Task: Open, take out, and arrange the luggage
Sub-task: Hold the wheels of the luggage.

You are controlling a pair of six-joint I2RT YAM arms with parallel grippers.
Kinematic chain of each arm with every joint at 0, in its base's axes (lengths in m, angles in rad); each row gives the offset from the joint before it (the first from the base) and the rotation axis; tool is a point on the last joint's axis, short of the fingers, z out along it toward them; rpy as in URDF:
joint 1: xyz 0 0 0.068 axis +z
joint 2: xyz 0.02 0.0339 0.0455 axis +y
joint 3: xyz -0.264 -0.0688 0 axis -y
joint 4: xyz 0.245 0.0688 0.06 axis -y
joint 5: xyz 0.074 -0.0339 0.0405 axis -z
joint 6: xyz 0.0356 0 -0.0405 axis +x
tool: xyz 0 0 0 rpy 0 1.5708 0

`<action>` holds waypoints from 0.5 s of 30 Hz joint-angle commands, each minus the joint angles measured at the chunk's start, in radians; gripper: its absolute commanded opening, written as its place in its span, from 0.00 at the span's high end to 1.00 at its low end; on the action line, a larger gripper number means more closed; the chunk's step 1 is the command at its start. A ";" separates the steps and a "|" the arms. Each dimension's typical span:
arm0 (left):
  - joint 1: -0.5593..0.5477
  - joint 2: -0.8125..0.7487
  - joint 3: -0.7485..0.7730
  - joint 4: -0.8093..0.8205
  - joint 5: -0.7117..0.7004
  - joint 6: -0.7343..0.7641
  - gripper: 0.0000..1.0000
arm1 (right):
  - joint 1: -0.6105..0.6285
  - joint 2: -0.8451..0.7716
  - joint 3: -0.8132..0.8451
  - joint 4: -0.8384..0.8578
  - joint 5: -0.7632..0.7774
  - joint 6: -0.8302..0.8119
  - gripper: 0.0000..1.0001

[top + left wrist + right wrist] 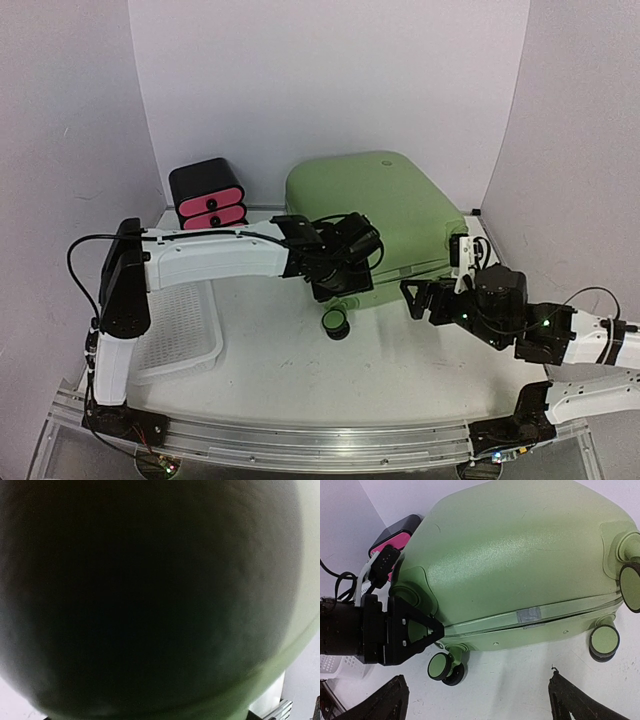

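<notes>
Light-green hard-shell suitcase with rounded corners [385, 195] lies flat with its lid down. Zipper seam looks closed where visible and faces the arms, probably so the zip is reachable. Left pincer [422, 630] is pressed to the seam at a corner, just above a black double wheel with green cap [442, 666], likely after the zipper pull. Cannot tell if its jaws are open or closed: the left wrist view is only a dark green blur of shell. Right pincer [476, 676] is spread wide and empty, low over the white table [400, 370]. The suitcase is straight ahead of it, not touching; my guess is it's on standby to steady or lift. Grey tape patch [529, 613] sits on the seam ahead of the right pincer. Small black drawer box with pink fronts [208, 195] stands beyond the left pincer, beside the suitcase. White perforated plastic basket [180, 330] sits under the left arm. No brand, label or writing readable.
</notes>
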 commanded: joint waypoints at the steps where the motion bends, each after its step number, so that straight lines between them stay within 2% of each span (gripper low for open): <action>1: 0.030 -0.092 -0.069 -0.129 -0.072 -0.020 0.54 | 0.002 0.019 -0.035 0.120 -0.055 -0.028 0.04; 5: 0.031 -0.121 -0.078 -0.129 -0.075 -0.015 0.64 | 0.002 0.050 -0.059 0.184 -0.107 -0.045 0.06; 10: 0.032 -0.141 -0.078 -0.128 -0.074 -0.016 0.86 | 0.002 0.102 -0.063 0.235 -0.153 -0.056 0.08; 15: 0.031 -0.151 -0.061 -0.126 -0.059 -0.015 0.92 | 0.002 0.133 -0.072 0.287 -0.184 -0.061 0.09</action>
